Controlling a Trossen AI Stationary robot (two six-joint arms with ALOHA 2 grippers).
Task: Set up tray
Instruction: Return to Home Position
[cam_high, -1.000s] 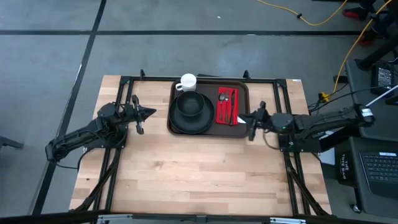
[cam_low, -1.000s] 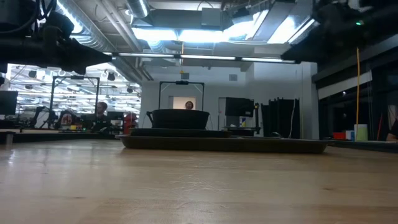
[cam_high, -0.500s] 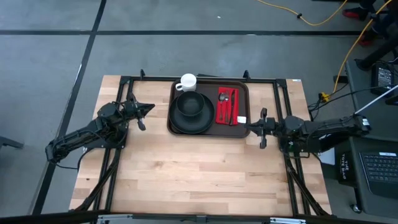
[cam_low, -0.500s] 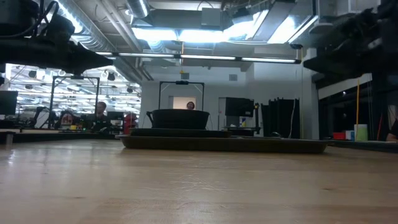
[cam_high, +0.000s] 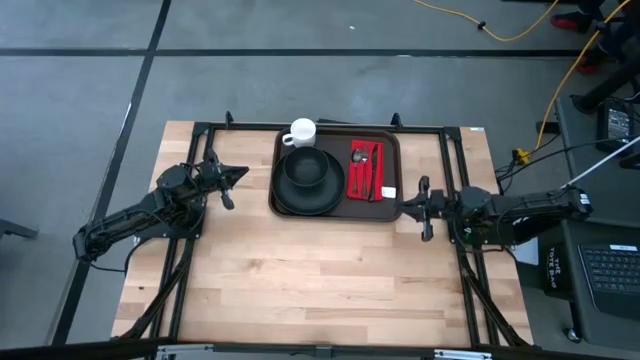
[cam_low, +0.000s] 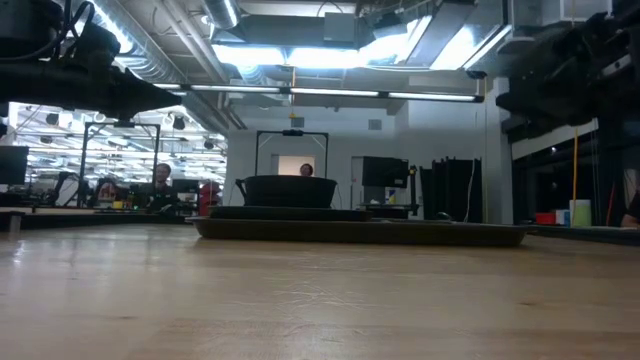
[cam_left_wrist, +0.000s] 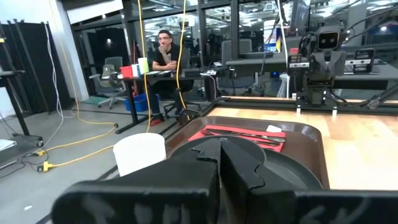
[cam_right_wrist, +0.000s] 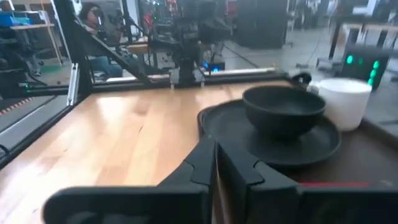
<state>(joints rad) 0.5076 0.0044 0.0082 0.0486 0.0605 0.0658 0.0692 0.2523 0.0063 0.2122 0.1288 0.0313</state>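
On the pale wooden desk (cam_high: 300, 290), the right end effector (cam_high: 412, 207), fingers together, hung just beside the near right corner of the tray (cam_high: 337, 140), which lay crosswise at the far edge, the left end effector (cam_high: 240, 177), likewise pinched together, farther off.

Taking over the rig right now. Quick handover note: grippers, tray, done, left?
Left gripper: shut, empty, above the table left of the tray.
Right gripper: shut, empty, just off the tray's right edge.
Tray, back centre of the table: black bowl on black plate, white mug at its back left corner, red napkin on the right with metal cutlery on it.
Done: tray looks fully set.
Left: likely only parking both arms.
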